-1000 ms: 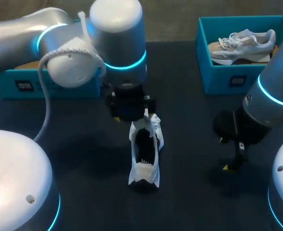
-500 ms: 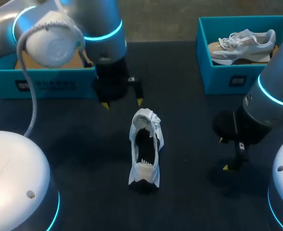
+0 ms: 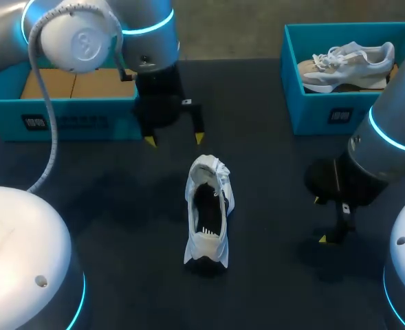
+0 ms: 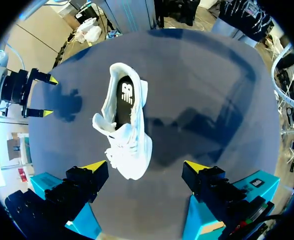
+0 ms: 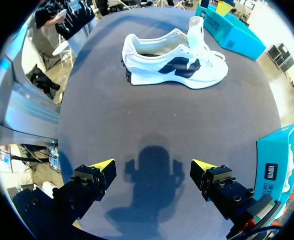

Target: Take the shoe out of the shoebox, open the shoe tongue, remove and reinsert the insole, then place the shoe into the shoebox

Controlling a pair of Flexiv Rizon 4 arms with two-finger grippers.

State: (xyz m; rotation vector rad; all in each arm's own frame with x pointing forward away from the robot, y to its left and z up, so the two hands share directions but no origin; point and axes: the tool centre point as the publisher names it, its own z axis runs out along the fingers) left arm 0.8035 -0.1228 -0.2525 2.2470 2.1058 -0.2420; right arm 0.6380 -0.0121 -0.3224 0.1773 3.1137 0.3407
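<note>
Head view: left hand (image 3: 174, 139) hovers spread near shoe (image 3: 208, 214).

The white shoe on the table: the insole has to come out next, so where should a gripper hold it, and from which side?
Probably the heel collar, from above. The shoe stands upright on its sole with the opening facing up and the tongue raised, so one finger could drop inside the heel, the other outside, leaving the insole clear.
</note>
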